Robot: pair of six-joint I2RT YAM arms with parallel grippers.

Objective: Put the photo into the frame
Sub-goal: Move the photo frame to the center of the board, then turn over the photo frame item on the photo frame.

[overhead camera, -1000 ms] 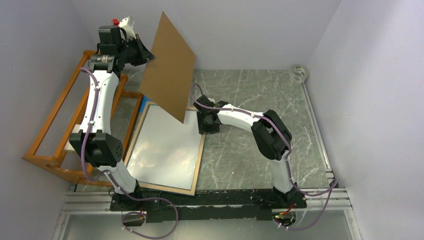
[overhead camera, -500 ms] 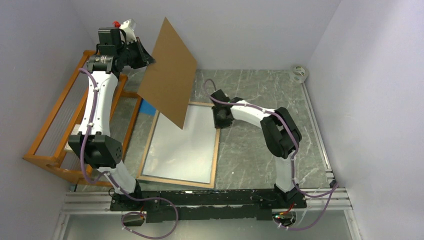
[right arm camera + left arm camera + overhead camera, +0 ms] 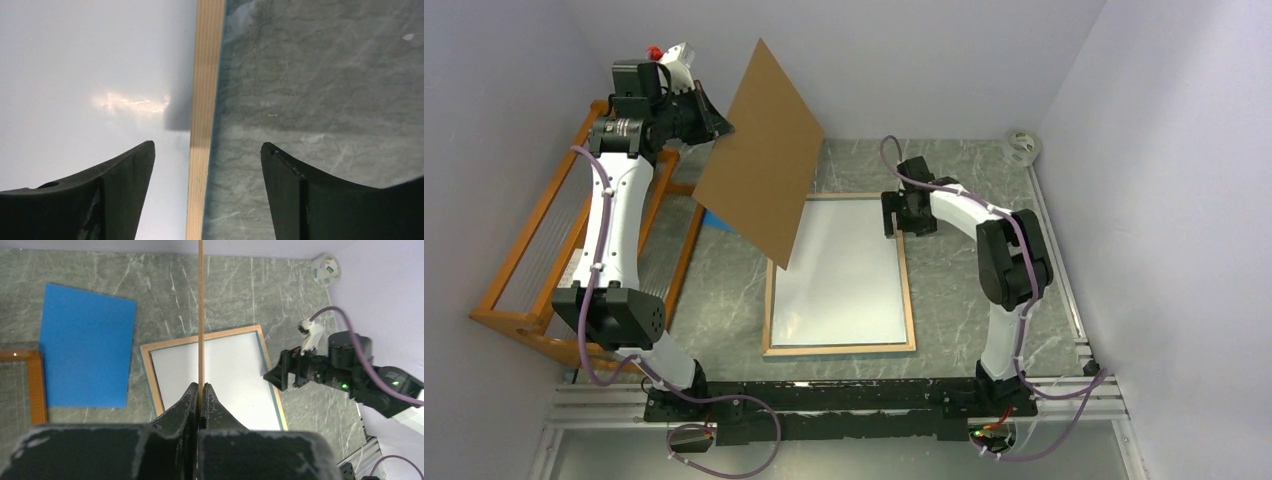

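Backing board (image 3: 759,150) raised, frame (image 3: 839,350) lying wood side up on the worktop (image 3: 964,180)

Top view: the left hand (image 3: 714,125) grips the brown board by one edge, tilted above the frame. The right hand (image 3: 894,215) hangs open at the frame's far right rail. Left wrist view: the jaws pinch the board's thin edge, and a blue pad (image 3: 85,345) lies beside the frame. Right wrist view: the open fingers (image 3: 125,170) straddle the wood rail. Inside the frame only a white sheet (image 3: 839,270) shows, and I cannot tell whether it is the photo. So slight a pinch could let the board swing and catch the rail.
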